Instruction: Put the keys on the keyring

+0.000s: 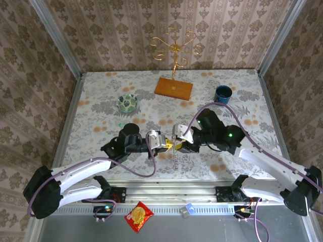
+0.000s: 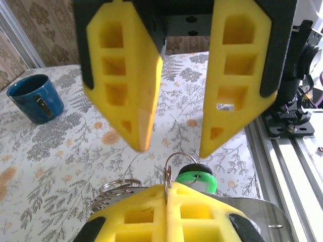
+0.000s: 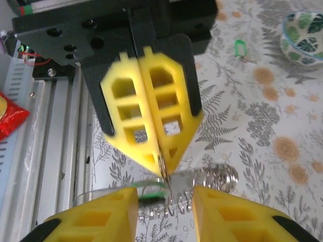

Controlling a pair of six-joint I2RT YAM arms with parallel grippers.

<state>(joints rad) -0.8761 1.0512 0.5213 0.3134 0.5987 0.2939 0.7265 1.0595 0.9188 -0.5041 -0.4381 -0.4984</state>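
Right of the patterned bowl [image 1: 127,103] and nearer the arm bases than it, above the flowered surface [image 1: 96,85], the two grippers stood nose to nose. The left gripper [image 3: 162,164] had its jaws closed on the keyring [image 2: 167,176], pinching the thin wire in the seam between the two yellow pads. I judge that this grip served as a vice: it held the ring stiff and off the surface, so that the other arm could work a key along the wire. The right gripper [image 2: 174,151] faced it with jaws open, one pad at each side of the ring, and it seemed to touch nothing.

The keyring stood on its edge, its plane in line with the seam of the left jaws. Its free arc rose out of the pads toward the right gripper. A bunch of silvery loops [image 3: 214,177] hung at it on the side turned to the bowl. Just beside the wire, on the side turned away from the bowl, sat a green-headed key [image 2: 198,180]. Its long axis seemed to lie almost level, the head at the ring and the pale part pointing away from the bowl, but this part was blurred. Whether the key was threaded on the wire, I could not tell. Another small green piece [image 3: 240,48], probably a second key, lay on the surface near the bowl, well apart from both grippers, so I judged the task not finished.
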